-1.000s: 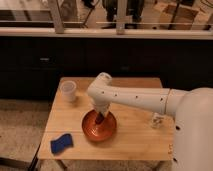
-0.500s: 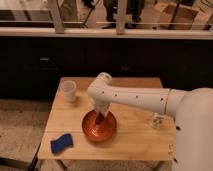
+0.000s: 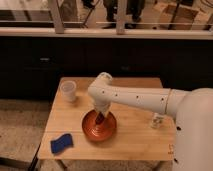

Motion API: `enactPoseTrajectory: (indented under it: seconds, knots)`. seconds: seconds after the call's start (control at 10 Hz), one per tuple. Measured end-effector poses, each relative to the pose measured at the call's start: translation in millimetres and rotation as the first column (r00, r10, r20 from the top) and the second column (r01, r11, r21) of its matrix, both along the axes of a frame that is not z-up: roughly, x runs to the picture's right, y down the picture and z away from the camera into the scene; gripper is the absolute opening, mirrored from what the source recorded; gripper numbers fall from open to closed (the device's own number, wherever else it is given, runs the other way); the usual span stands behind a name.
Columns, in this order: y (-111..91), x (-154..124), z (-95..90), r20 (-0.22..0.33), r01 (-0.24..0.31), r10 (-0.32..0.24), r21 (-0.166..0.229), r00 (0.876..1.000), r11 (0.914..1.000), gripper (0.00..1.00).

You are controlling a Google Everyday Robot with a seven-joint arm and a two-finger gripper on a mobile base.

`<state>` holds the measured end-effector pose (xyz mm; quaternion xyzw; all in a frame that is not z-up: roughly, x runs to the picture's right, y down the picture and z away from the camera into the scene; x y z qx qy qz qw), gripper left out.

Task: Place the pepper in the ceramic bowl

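The ceramic bowl [image 3: 98, 128] is a wide, shallow orange-red dish at the front middle of the wooden table [image 3: 130, 137]. My white arm reaches in from the right and bends down over it. My gripper [image 3: 101, 118] hangs just above the bowl's inside, pointing down. A small dark red thing at its tip looks like the pepper [image 3: 101, 120], inside the bowl's rim. Whether it rests on the bowl or is held above it does not show.
A small white cup [image 3: 68, 91] stands at the table's back left. A blue sponge-like object [image 3: 61, 143] lies at the front left. A small pale shaker-like jar [image 3: 158, 120] stands at the right, near my arm. A dark wall and window ledge run behind the table.
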<state>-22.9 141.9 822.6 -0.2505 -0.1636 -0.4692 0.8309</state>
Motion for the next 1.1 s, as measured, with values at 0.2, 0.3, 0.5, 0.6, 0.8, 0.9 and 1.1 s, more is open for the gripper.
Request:
enactPoseTrajectory:
  seconds: [0.2, 0.3, 0.5, 0.6, 0.8, 0.9, 1.1]
  knots:
    - [0.0, -0.9, 0.2, 0.003, 0.0, 0.0, -0.002, 1.0, 1.0, 0.24]
    - [-0.8, 0.0, -0.1, 0.004, -0.001, 0.001, -0.003, 1.0, 1.0, 0.3]
    - [-0.3, 1.6, -0.4, 0.003, -0.002, 0.002, -0.005, 1.0, 1.0, 0.24]
    - [0.3, 0.9, -0.7, 0.004, -0.001, 0.001, -0.006, 1.0, 1.0, 0.15]
    - [1.3, -1.2, -1.7, 0.006, 0.001, -0.001, -0.007, 1.0, 1.0, 0.06]
    - [0.0, -0.5, -1.7, 0.007, 0.0, 0.0, -0.006, 1.0, 1.0, 0.1]
    - [-0.2, 2.2, -1.4, 0.009, -0.001, 0.001, -0.011, 1.0, 0.9999, 0.21]
